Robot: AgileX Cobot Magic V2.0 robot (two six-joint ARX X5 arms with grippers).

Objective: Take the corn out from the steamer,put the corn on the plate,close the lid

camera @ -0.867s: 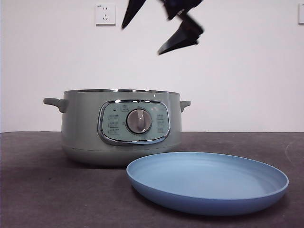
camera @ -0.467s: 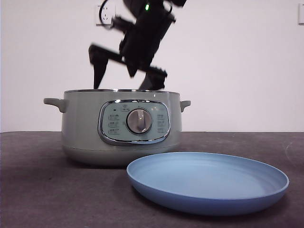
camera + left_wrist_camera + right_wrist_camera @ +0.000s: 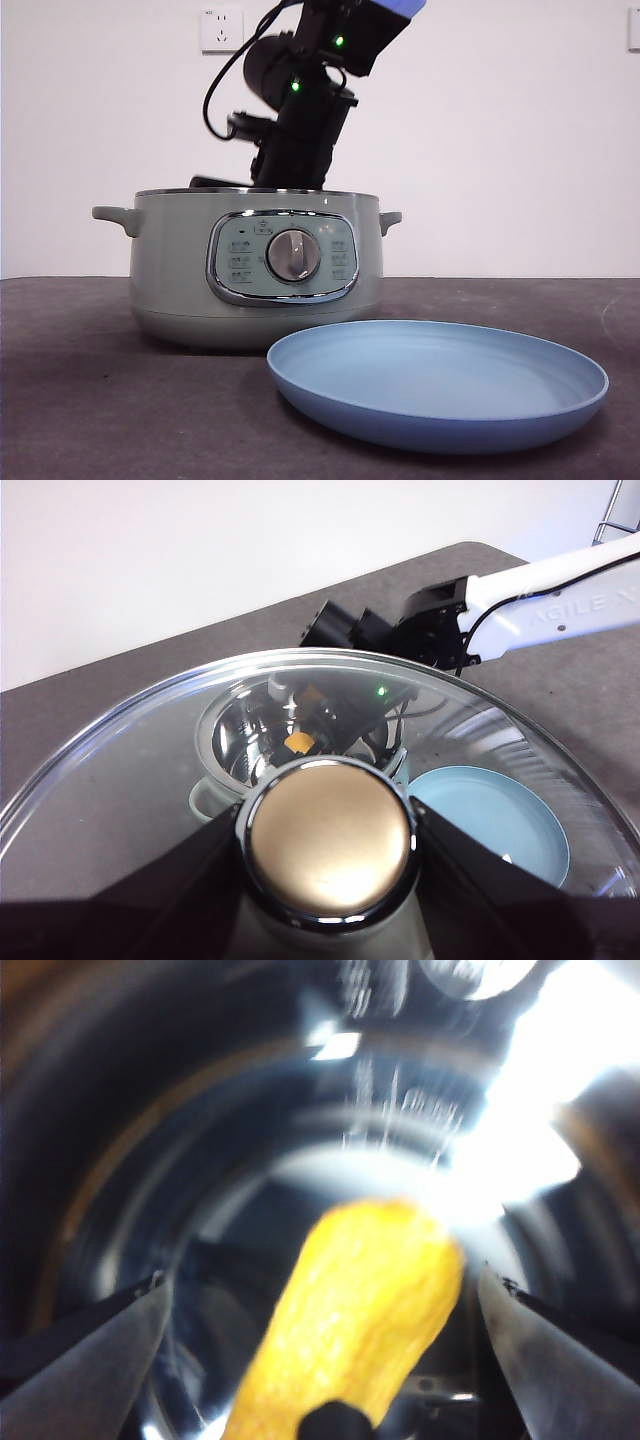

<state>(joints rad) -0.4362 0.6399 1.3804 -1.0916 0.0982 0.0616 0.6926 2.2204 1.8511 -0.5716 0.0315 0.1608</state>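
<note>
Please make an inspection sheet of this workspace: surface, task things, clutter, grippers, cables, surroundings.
Surface: dark grey table.
Steamer: open, on the table behind the plate.
Corn: inside the steamer, between the right gripper's jaws, not clamped.
Plate: light blue, nothing on it.
Lid: off the steamer, held up by its knob.
Clutter: nothing seen.
Left gripper: shut on the knob.
Right gripper: open, lowered into the steamer.
Cables: black cable along the right arm.
Surroundings: white wall, wall socket.
</note>
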